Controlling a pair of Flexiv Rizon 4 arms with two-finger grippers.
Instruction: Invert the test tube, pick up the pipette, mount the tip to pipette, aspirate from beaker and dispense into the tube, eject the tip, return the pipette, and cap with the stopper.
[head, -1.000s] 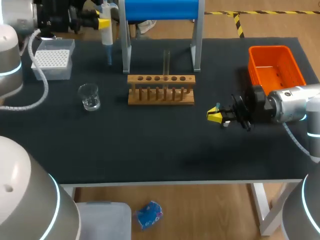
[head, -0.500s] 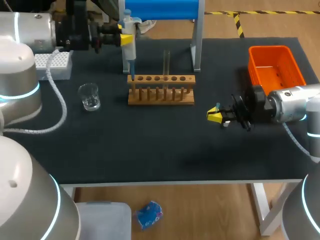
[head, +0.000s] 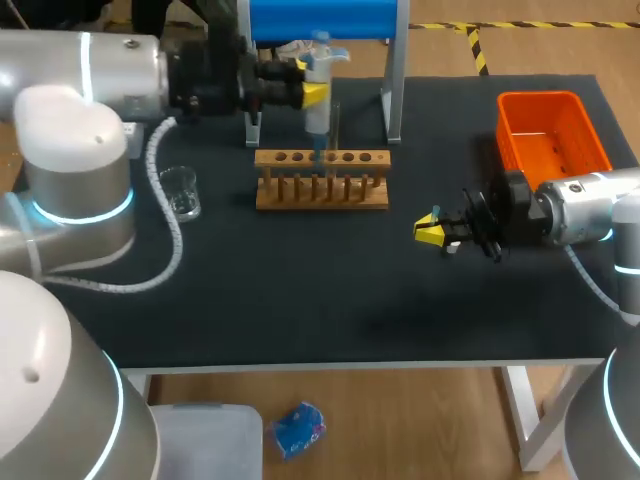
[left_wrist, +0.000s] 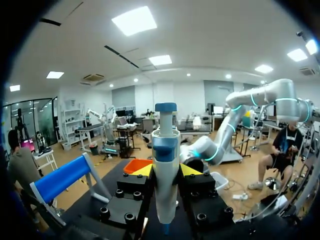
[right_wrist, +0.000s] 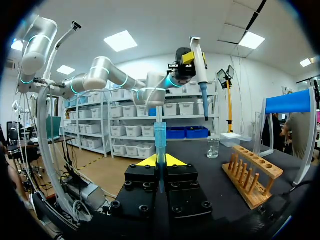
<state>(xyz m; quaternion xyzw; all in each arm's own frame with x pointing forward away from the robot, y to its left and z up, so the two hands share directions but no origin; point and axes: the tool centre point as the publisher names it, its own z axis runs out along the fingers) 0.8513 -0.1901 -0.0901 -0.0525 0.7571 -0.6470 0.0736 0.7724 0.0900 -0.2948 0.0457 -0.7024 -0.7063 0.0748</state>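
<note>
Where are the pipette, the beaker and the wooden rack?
pipette (head: 318, 118), head view, middle of its barrel.
beaker (head: 182, 198), head view, its glass wall.
wooden rack (head: 322, 158), head view, its top bar with the holes.

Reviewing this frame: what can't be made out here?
- Test tube contents: head view, clear glass, too small.
- Pipette tip end: in the left wrist view it is hidden below the left end effector; in the head view it is lost against the rack, so whether it is inside or beside the tube is unclear.
- Beaker liquid level: head view, too small.
</note>
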